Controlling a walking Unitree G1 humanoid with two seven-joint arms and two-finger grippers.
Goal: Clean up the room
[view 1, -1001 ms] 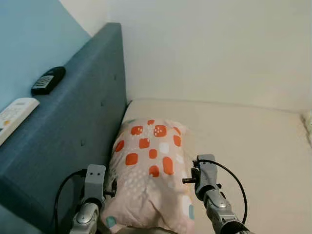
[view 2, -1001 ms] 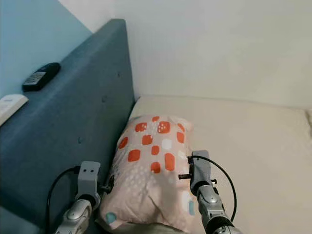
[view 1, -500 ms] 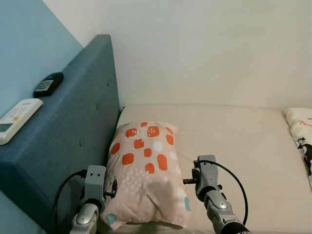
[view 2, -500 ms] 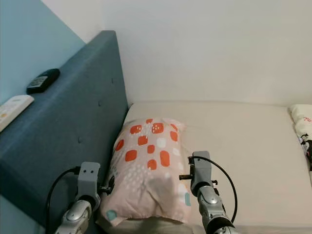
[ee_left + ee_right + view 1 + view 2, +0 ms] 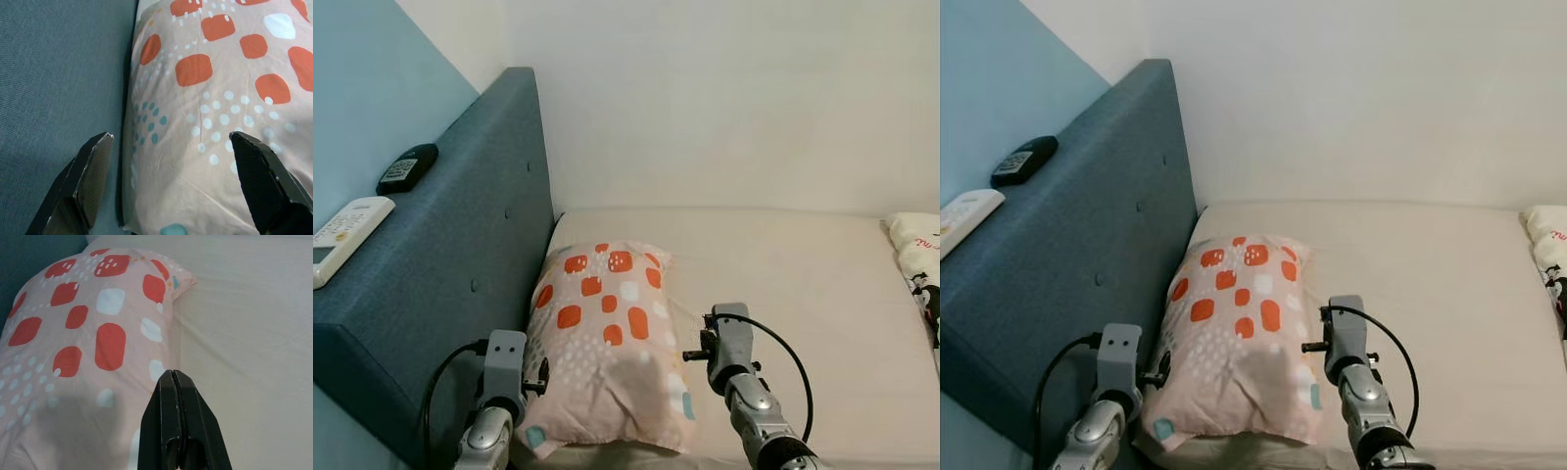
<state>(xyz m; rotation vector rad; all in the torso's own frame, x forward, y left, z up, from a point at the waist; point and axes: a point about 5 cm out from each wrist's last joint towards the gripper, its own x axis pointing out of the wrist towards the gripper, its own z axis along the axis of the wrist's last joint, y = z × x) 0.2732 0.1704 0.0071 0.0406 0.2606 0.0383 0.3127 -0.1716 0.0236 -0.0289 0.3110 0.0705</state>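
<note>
The left pincer point(image 5: 171, 161) hangs with fingers spread wide over the pink pillow with orange squares point(image 5: 604, 343); the right pincer point(image 5: 177, 396), fingers pressed together, hovers at the pillow's other side. The pillow lies on the cream mattress point(image 5: 803, 294) against the blue padded headboard point(image 5: 450, 284).

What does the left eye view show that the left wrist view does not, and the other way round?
Left eye view alone: two remotes, a black one and a white one, on top of the headboard, plus the wall, the wide mattress and the right hand's arm.

Left wrist view alone: the left hand close up, its two black fingers spread wide, one over the headboard, one over the pillow.

Both: the dotted pillow lying against the blue headboard.
</note>
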